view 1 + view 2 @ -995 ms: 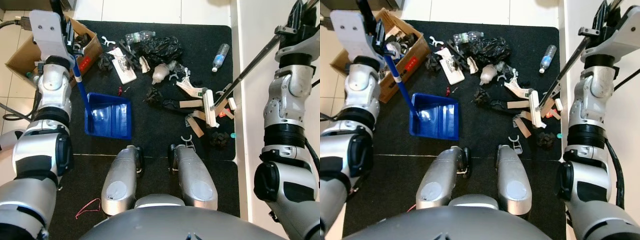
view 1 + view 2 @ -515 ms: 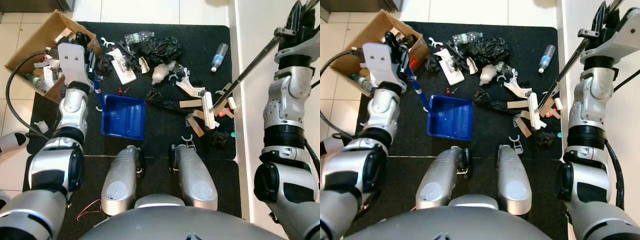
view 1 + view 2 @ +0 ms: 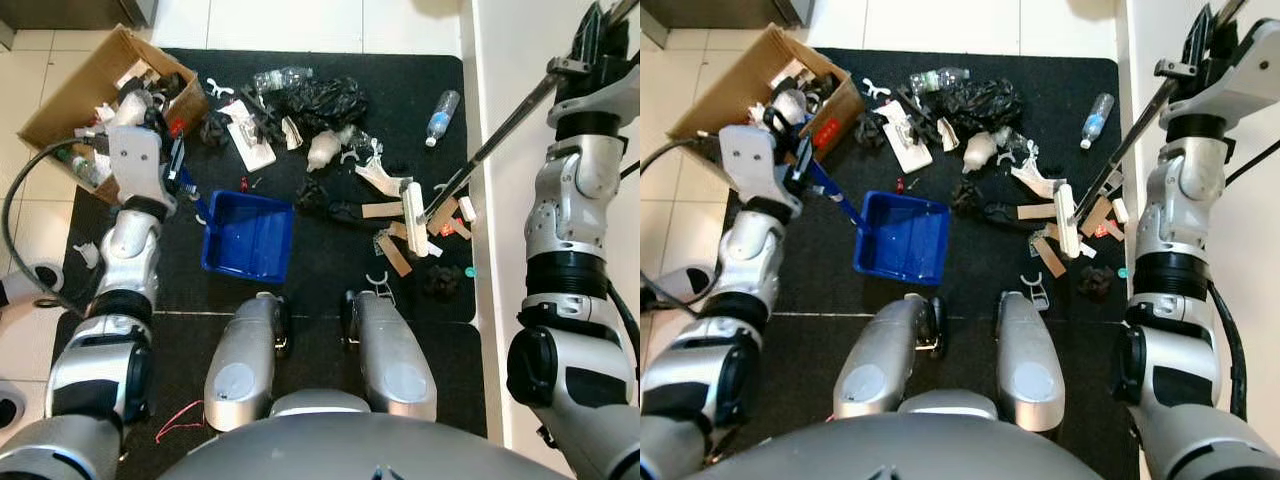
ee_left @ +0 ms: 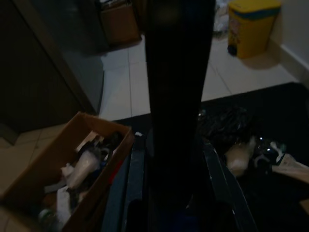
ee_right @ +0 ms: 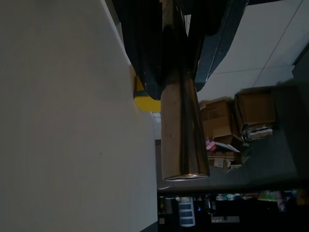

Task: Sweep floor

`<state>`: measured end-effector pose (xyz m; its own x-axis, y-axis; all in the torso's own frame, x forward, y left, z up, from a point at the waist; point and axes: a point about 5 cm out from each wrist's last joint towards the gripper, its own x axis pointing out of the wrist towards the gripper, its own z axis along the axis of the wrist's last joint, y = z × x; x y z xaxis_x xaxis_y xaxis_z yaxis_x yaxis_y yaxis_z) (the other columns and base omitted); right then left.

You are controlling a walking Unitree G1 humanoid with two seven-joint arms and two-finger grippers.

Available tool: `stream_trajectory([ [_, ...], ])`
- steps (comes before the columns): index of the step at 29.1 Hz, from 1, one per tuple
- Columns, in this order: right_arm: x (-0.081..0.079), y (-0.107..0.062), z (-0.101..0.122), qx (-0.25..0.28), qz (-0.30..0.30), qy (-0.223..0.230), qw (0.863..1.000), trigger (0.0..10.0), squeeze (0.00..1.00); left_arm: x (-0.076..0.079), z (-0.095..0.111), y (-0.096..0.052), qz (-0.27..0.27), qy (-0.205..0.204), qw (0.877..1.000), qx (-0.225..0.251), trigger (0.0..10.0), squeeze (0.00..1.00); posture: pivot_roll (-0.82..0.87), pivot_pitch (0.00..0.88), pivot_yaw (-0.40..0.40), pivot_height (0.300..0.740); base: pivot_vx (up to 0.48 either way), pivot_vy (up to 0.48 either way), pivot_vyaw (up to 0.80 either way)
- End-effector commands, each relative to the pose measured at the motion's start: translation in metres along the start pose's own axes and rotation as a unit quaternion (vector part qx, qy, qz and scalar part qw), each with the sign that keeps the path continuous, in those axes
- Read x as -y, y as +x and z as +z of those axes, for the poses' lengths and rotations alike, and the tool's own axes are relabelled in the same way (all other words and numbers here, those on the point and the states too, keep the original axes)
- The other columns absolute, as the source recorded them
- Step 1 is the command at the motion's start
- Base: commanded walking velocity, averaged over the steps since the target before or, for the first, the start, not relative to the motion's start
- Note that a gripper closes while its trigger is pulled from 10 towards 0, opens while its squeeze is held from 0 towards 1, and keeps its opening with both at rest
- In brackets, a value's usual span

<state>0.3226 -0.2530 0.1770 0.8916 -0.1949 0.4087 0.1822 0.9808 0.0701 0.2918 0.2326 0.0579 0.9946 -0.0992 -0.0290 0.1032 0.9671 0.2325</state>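
Note:
A blue dustpan (image 3: pixel 248 237) lies on the black mat (image 3: pixel 300 290) in front of my knees. Its blue handle (image 3: pixel 830 195) slants up to my left gripper (image 3: pixel 172 160), which is shut on it; the left wrist view has the dark handle (image 4: pixel 178 96) between the fingers. My right gripper (image 3: pixel 598 30), raised at the far right, is shut on the broom's pole (image 3: pixel 495 140), seen as a metal tube (image 5: pixel 181 121) in the right wrist view. The white broom head (image 3: pixel 414 216) rests among cardboard strips. Litter lies behind it: a black bag (image 3: pixel 322 100), a plastic bottle (image 3: pixel 441 107), white scraps.
A cardboard box (image 3: pixel 62 108) full of trash stands at the mat's back left corner. A white wall (image 3: pixel 510 250) borders the mat on the right. My two legs (image 3: pixel 245 350) stand at the mat's near edge. A red string (image 3: pixel 175 415) lies front left. A yellow bin (image 4: pixel 253 24) stands farther off.
My left arm has come down and the dustpan has slid right, toward the litter, with its handle now lower. The broom and right arm have stayed put.

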Motion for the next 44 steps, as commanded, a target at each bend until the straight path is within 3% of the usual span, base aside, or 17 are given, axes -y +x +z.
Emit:
stream_trajectory([
  [1,0.006,-0.004,0.000,0.007,-0.014,-0.001,1.000,10.0,0.00,-0.006,-0.018,-0.014,-0.028,0.028,0.997,-0.071,10.0,0.00,0.02,0.167,0.052,0.740,0.000,0.000,0.00],
  [4,0.009,-0.005,-0.002,0.004,-0.019,-0.003,1.000,10.0,0.00,-0.003,-0.023,-0.013,-0.036,0.014,0.993,-0.112,10.0,0.00,0.02,0.167,0.048,0.740,0.000,0.000,0.00],
  [7,0.009,-0.004,-0.002,0.003,-0.021,-0.003,1.000,10.0,0.00,0.001,-0.016,-0.003,-0.015,-0.025,0.992,-0.121,10.0,0.00,0.02,0.163,0.044,0.740,0.000,0.000,0.00],
  [13,0.009,0.000,0.000,0.006,-0.020,-0.003,1.000,10.0,0.00,0.004,-0.008,0.008,-0.012,-0.035,0.987,-0.158,10.0,0.00,0.02,0.157,0.043,0.740,0.000,0.000,0.00],
  [18,0.009,-0.001,0.000,0.006,-0.021,-0.004,1.000,10.0,0.00,0.003,-0.008,0.008,-0.001,-0.055,0.974,-0.218,10.0,0.00,0.02,0.153,0.046,0.740,0.000,0.000,0.00],
  [25,0.008,0.000,-0.001,0.006,-0.021,-0.003,1.000,10.0,0.00,0.002,-0.006,0.009,0.009,-0.081,0.962,-0.261,10.0,0.00,0.02,0.146,0.048,0.740,0.000,0.000,0.00],
  [29,0.007,0.001,-0.002,0.006,-0.019,-0.001,1.000,10.0,0.00,-0.002,0.022,0.023,0.017,-0.031,0.983,-0.180,10.0,0.00,0.03,0.139,0.046,0.740,0.000,0.000,0.00],
  [30,0.007,0.001,-0.002,0.006,-0.019,-0.001,1.000,10.0,0.00,-0.002,0.022,0.023,0.017,-0.031,0.983,-0.180,10.0,0.00,0.03,0.139,0.046,0.740,0.000,0.000,0.00],
  [32,0.006,0.001,-0.002,0.007,-0.018,0.000,1.000,10.0,0.00,-0.006,0.042,0.028,0.034,-0.027,0.995,-0.095,10.0,0.00,0.02,0.135,0.048,0.740,0.000,0.000,0.00],
  [39,0.008,0.000,-0.001,0.010,-0.020,0.000,1.000,10.0,0.00,-0.019,0.055,0.028,0.077,-0.019,0.995,-0.060,10.0,0.00,0.02,0.137,0.049,0.740,0.000,0.000,0.00],
  [44,0.011,0.001,-0.001,0.012,-0.025,0.000,1.000,10.0,0.00,-0.024,0.063,0.031,0.089,-0.062,0.994,-0.015,10.0,0.00,0.03,0.144,0.044,0.740,0.000,0.000,0.00],
])
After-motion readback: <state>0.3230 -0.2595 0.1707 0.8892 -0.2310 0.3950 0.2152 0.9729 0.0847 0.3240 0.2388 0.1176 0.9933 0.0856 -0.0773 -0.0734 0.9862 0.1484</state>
